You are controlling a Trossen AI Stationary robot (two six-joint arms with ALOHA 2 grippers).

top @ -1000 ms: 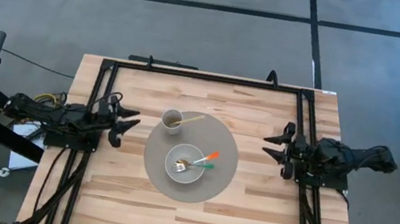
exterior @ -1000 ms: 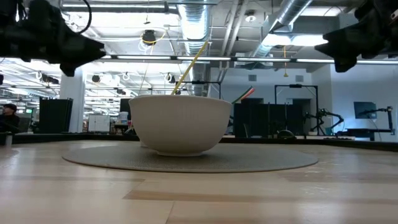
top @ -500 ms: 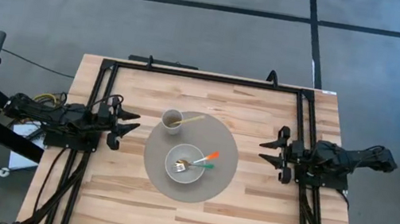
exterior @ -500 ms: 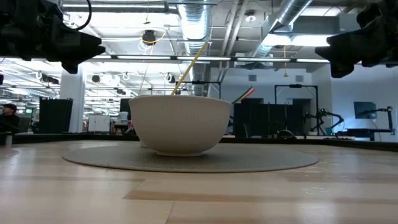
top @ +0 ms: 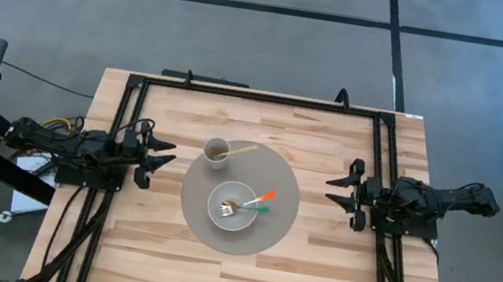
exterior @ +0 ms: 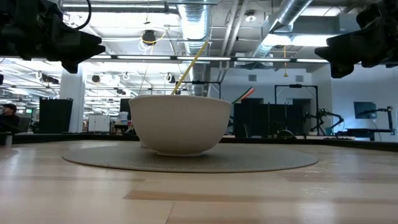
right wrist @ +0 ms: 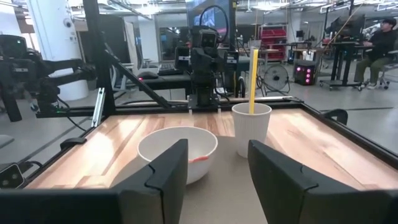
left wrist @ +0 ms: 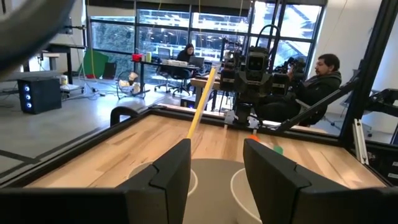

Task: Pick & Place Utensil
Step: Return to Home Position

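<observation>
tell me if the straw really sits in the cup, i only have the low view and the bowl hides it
Observer: Yes. The high view shows the yellow straw standing in the white cup, at the edge of the gray placemat.
Operator: anything in the bowl
Observer: Two utensils lie in the bowl, their orange and green handles resting over the rim.
Operator: hands clear of it
Observer: Both are open and empty: the left hand and right hand sit far out on opposite sides, off the placemat.
</observation>
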